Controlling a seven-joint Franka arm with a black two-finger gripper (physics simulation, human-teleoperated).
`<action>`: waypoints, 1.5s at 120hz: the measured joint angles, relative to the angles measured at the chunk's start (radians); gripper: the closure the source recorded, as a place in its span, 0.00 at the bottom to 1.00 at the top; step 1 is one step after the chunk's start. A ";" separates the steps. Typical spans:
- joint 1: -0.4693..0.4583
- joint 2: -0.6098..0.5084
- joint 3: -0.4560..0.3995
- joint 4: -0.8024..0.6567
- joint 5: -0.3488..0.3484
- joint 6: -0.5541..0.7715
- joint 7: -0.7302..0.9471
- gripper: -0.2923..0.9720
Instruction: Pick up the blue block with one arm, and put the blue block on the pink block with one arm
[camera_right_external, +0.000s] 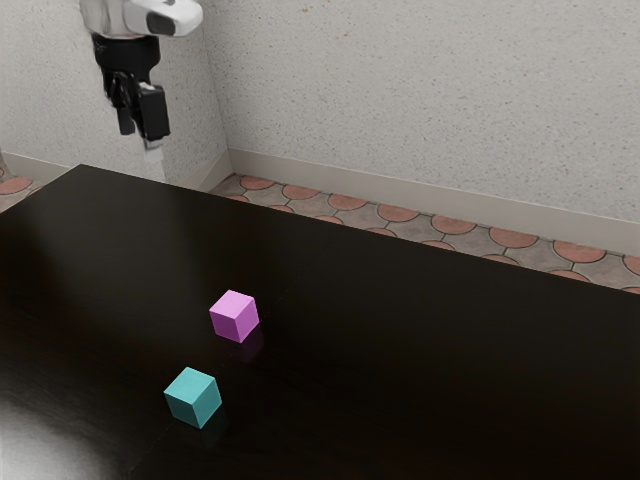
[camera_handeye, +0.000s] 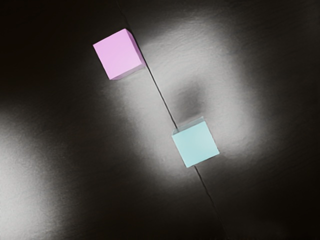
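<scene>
Claw (camera_right_external: 140, 135) hung high over the far edge of the table (camera_right_external: 420, 330), at the exterior view's upper left, pointing down, with the two black fingers a little apart and nothing between them. Blue block (camera_right_external: 192, 396) sat flat on the dark tabletop, well away from the claw, nearer the camera than the pink block (camera_right_external: 234, 315) and slightly toward the exterior view's left of it. The two were near each other but not touching, and nothing was stacked. The exterior view gave me the surroundings: a speckled wall (camera_right_external: 430, 90), a pale baseboard and a tiled floor (camera_right_external: 450, 225) behind the table. The wrist view gave me both blocks from above. A thin seam (camera_handeye: 165, 102) ran across the tabletop. The pink block (camera_handeye: 118, 54) sat just beside it on one side, and the blue block (camera_handeye: 195, 144) sat on the other side with one corner at the line. A soft dark shadow patch lay on the table between them. The blue block read more as pale teal than true blue. It was a plain cube with clean edges, its top face lighter than its sides, turned so that a vertical edge faced the exterior camera. The pink block was about the same size and turned at much the same angle.
</scene>
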 joint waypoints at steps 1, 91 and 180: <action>0.000 0.001 -0.001 0.000 0.000 0.000 0.002 0.23; -0.170 -0.151 -0.033 -0.513 -0.026 0.137 0.051 0.23; -0.060 -0.272 0.055 -0.941 -0.065 0.422 -0.261 0.23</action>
